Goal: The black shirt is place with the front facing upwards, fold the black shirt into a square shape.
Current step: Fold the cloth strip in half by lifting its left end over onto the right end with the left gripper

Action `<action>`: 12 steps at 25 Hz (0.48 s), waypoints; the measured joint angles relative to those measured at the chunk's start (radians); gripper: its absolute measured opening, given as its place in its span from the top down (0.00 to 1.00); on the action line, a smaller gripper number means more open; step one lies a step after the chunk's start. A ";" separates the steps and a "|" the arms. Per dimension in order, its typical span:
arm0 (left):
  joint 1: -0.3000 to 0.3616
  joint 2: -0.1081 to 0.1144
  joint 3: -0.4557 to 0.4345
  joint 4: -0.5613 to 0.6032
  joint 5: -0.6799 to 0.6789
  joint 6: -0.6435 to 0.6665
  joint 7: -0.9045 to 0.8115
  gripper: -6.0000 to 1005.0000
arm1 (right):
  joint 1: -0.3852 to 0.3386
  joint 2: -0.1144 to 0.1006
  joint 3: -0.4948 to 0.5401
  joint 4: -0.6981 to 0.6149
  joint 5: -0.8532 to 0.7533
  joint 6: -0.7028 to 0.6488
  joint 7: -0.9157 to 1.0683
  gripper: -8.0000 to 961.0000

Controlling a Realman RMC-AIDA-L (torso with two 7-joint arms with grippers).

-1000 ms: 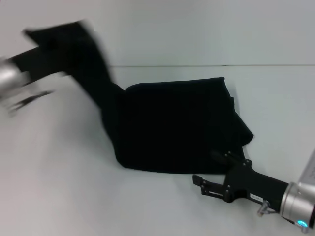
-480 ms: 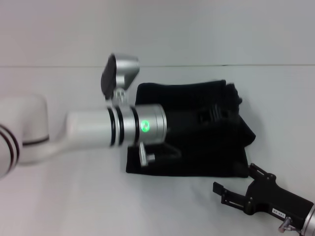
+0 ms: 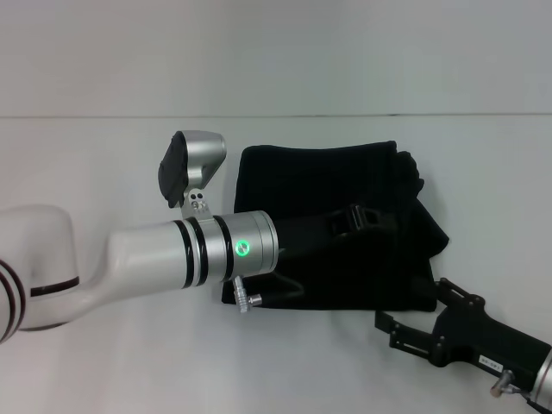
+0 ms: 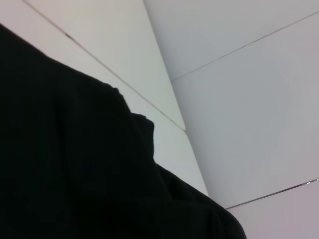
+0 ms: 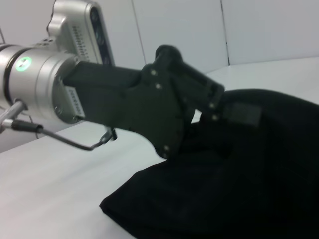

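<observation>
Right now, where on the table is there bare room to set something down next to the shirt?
Bare table shows on the robot's left of the black shirt, behind it up to the far seam, and on its right. The middle is crowded: the left gripper reaches across the shirt, and the right gripper sits off its near right corner.

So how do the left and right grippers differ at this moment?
The left gripper reaches across over the black shirt, near its right side; the right gripper sits off the cloth on the white table by the near right corner. The left one points right, the right one points left. Both are black on silver wrists; only the left one holds fabric.
</observation>
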 joint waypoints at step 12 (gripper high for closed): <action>-0.007 -0.001 -0.002 -0.053 -0.010 0.077 0.028 0.83 | -0.144 -0.002 0.236 -0.090 0.006 -0.042 0.038 0.02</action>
